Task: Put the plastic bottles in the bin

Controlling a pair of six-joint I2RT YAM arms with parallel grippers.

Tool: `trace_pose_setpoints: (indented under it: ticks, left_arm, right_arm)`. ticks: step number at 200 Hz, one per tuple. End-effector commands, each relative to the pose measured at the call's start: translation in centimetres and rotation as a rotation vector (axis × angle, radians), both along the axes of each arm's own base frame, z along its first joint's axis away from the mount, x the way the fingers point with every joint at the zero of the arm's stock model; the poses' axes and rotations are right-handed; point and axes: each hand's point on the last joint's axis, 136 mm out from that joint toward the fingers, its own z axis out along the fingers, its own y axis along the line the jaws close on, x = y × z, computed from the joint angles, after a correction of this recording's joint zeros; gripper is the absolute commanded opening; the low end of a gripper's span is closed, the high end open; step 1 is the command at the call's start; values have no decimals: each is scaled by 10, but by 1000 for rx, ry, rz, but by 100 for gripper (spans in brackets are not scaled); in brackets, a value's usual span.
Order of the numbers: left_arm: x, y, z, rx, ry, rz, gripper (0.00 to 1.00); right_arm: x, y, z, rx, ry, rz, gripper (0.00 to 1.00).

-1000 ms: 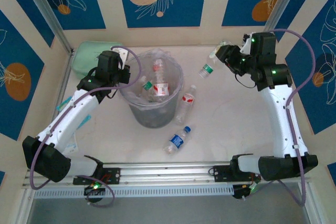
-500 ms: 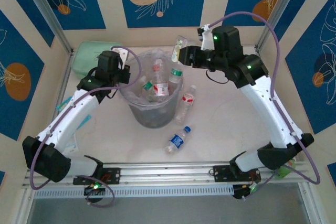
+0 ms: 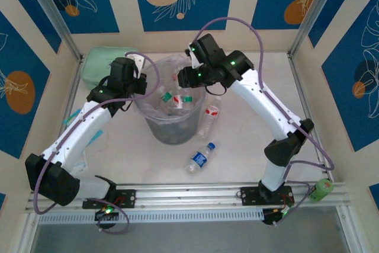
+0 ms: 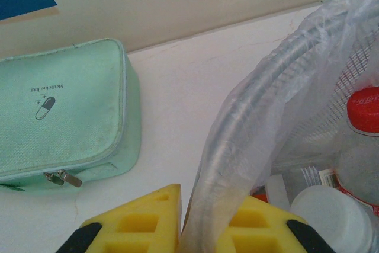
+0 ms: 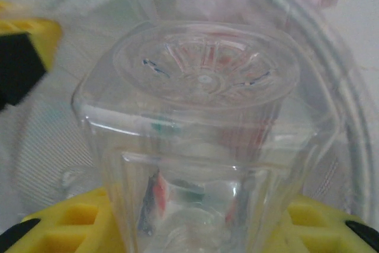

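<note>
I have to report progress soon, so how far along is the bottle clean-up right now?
Done: several bottles lie inside the bin. In hand: the right gripper holds a clear bottle over the bin, while the left gripper pinches its rim. To do: a red-labelled bottle and a blue-labelled bottle on the table.

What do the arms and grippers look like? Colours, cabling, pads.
The left arm and right arm have white links, black joint housings with green lights, and a purple cable each. The left gripper and right gripper have yellow recessed finger pads with black outer corners.
</note>
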Motion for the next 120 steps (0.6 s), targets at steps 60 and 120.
trace_pose_setpoints:
  ticks: [60,120]
  left_arm:
    - [-16,-7,-45,64,139,-44,0]
    - [-16,-6,-45,68,137,-42,0]
  right_arm:
    - [-17,-1,-63,-69,169,-29,0]
    - [-21,-9,-47,-106,155,-11,15]
